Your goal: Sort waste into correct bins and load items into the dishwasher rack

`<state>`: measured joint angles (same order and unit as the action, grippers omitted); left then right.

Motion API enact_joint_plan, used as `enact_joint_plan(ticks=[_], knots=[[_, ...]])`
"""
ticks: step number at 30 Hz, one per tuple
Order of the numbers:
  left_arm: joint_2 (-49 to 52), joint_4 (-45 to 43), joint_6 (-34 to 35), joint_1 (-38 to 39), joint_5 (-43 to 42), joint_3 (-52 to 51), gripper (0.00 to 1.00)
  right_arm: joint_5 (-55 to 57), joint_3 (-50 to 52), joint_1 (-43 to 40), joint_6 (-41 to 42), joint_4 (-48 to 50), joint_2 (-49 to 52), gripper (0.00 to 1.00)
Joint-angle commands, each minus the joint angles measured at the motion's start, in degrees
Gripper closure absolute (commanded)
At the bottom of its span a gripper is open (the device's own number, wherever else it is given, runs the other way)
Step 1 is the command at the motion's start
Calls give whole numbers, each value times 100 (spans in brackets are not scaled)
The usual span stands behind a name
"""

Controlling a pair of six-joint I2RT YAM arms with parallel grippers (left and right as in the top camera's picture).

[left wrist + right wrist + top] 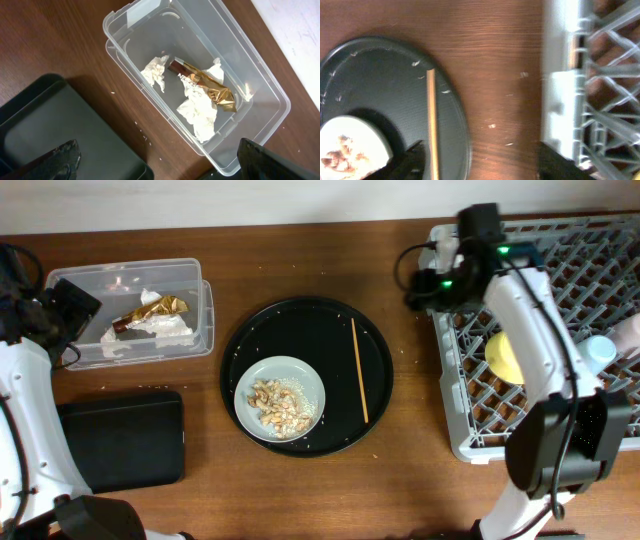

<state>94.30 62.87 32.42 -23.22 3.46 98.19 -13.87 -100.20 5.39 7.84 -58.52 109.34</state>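
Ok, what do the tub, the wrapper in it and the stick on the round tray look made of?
Tub: clear glossy plastic, the table shows through its walls. Wrapper: probably metallised foil film, gold, creased, with bright glints. Stick: likely bare wood or bamboo, pale tan and matte.

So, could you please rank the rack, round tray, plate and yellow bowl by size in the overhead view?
1. dishwasher rack
2. round black tray
3. plate
4. yellow bowl, partly hidden
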Motion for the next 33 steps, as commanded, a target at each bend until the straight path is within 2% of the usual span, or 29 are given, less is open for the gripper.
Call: enact_joint_plan(ticks=[1,2,5,7,10,14,17,20,23,25,27,30,32,33], knots=[[24,-2,13,-20,46,11,1,964,-24,1145,990,-42,109,32],[24,-2,13,-20,46,11,1,1661,-20,1622,1379,17,337,38],[24,-2,13,-20,46,11,1,2684,-20,2371,2035,210,1126,48],[24,-2,13,-20,46,11,1,2634,-20,2389,2037,282,1589,53],[24,-2,13,-20,46,11,1,2634,-20,2385,2033,302,2114,54],[24,-2,13,-20,46,11,1,2629,-17,2380,2031,442,2166,62],[24,-2,13,-20,46,11,1,2146,-20,2199,1963,476,2164,66],[24,-2,13,-20,46,11,1,1386,-20,1818,1456,481,2164,66],[24,-2,13,-20,46,11,1,1237,-20,1709,1338,479,2164,78],[24,-2,13,-20,46,11,1,1235,-20,1753,1342,496,2164,96],[24,-2,13,-20,46,11,1,1038,-22,1735,1340,455,2063,96],[24,-2,13,-20,46,11,1,1088,-284,1464,1086,160,1093,96],[24,-2,13,-20,46,11,1,1196,-752,608,317,-166,85,96],[24,-2,13,-20,46,11,1,1196,-778,411,140,-170,-85,96]])
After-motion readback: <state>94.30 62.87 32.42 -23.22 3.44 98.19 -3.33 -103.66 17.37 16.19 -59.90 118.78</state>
